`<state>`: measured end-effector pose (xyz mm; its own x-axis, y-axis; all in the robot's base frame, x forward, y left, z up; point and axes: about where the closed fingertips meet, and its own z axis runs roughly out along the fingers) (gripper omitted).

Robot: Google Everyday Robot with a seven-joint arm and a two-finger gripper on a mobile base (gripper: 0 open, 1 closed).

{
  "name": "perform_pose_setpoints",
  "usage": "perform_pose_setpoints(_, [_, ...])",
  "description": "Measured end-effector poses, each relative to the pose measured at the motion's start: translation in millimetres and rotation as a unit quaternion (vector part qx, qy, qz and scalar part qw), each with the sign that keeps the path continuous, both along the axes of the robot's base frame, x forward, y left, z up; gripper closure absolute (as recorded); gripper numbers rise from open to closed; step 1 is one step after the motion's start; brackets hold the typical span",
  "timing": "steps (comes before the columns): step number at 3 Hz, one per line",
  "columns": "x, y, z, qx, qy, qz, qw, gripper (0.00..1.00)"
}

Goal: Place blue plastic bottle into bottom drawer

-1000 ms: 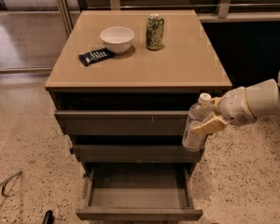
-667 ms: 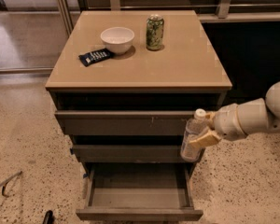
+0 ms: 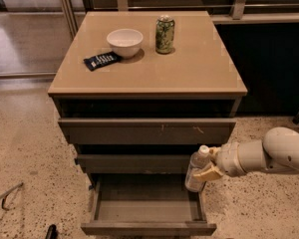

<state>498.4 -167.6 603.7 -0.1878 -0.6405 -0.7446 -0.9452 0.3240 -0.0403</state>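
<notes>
Pincer: the pincer (image 3: 208,166) reaches in from the right on a white arm (image 3: 269,156), clamped around the blue plastic bottle (image 3: 196,169) at about mid-height.
Bottle: upright, white cap on top, held in the air at the right front of the cabinet, its base just over the right rear corner of the bottom drawer (image 3: 147,209).
Why held so: gripping the body sideways leaves the base free, so the bottle can probably go straight down into the tray without the fingers meeting the drawer wall.
Bottom drawer: pulled well out, its grey floor bare, so nothing blocks the drop; the 2 drawers above stick out only a little, which leaves room overhead.
Table: on the tan table (image 3: 199,73) sit 3 things, a white bowl (image 3: 124,42), a green can (image 3: 165,34) and a dark flat packet (image 3: 102,60), all far from the arm.
Change: against the 2 earlier views the bottle is lower and a little further left, down from the middle drawer's height to the bottom drawer's edge; the things on top are unmoved.
Step judged: the lowering seems nearly done, release likely next.
</notes>
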Motion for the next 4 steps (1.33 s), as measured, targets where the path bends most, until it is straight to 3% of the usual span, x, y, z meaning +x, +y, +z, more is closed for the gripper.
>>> perform_pose_setpoints(1, [0.0, 0.0, 0.0, 0.000, 0.000, 0.000, 1.0000, 1.00])
perform_pose_setpoints(2, [-1.1, -0.2, -18.6, -0.010, -0.021, 0.005, 0.9997, 1.00])
perform_pose_setpoints(3, [3.2, 7.0, -56.3, -0.007, -0.049, 0.008, 0.9988, 1.00])
perform_pose_setpoints(4, [11.9, 18.8, -106.8, 0.004, -0.056, 0.007, 0.9984, 1.00])
